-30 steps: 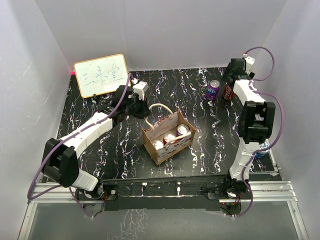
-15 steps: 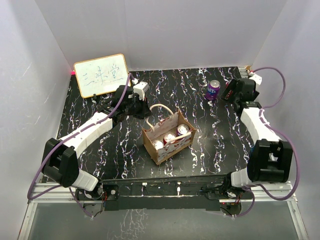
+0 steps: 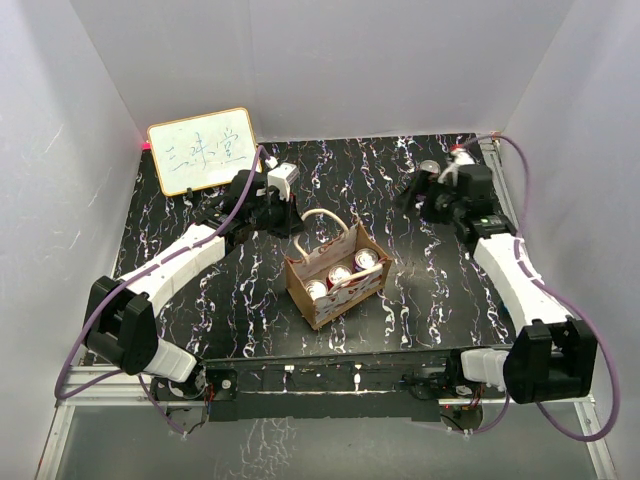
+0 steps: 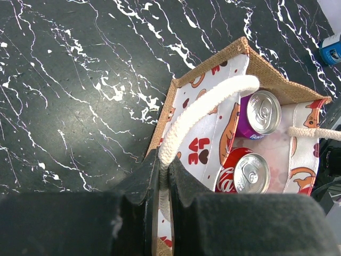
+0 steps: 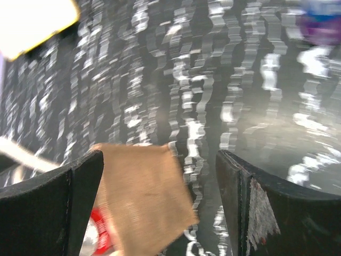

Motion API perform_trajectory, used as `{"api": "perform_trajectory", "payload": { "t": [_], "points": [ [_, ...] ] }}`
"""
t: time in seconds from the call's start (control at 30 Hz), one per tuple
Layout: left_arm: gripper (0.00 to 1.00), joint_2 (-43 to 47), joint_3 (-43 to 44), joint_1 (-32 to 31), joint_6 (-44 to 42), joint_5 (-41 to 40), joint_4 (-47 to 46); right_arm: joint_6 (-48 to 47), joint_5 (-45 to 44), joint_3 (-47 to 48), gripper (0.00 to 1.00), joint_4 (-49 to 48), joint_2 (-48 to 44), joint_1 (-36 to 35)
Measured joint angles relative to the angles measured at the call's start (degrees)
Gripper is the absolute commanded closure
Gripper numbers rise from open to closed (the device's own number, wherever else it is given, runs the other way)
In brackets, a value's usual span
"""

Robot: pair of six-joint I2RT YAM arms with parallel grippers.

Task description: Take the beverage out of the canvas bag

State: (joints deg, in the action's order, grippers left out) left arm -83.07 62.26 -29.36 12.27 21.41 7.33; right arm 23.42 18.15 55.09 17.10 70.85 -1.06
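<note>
Black marbled table [image 3: 250, 300] carries the canvas bag [image 3: 345, 300], which sits directly under the left claw [image 4: 164, 162] and well apart from the right claw [image 3: 415, 190], toward the arm bases from it. Left claw is clamped on one white rope handle [image 4: 208, 106] at the bag's rim; right claw [image 5: 160, 160] is spread wide with nothing in it, a blurred tan bag corner showing between its fingers [image 5: 80, 181]. Inside the bag, just past the left claw's tips, a purple can [image 4: 261, 113] and a red cola can [image 4: 246, 172] stand upright side by side; the top view shows a third can [image 3: 316, 289].
</note>
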Motion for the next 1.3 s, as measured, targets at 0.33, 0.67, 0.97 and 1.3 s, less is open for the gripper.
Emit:
{"api": "perform_trajectory", "payload": {
  "t": [0.33, 0.67, 0.97, 1.3],
  "points": [
    [1.00, 0.0, 0.0, 0.0, 0.2, -1.4, 0.2, -3.1, -2.3, 9.9, 0.23, 5.7, 0.9, -28.7],
    [1.00, 0.0, 0.0, 0.0, 0.2, -3.0, 0.5, -8.3, -12.1, 10.8, 0.36, 12.5, 4.5, -42.6],
    [1.00, 0.0, 0.0, 0.0, 0.2, -3.2, 0.6, -11.6, -21.8, 10.8, 0.36, 16.2, 10.1, -49.2],
    [1.00, 0.0, 0.0, 0.0, 0.2, -3.2, 0.7, -13.0, -28.8, 10.8, 0.27, 18.9, 16.0, -51.0]
  ]
}}
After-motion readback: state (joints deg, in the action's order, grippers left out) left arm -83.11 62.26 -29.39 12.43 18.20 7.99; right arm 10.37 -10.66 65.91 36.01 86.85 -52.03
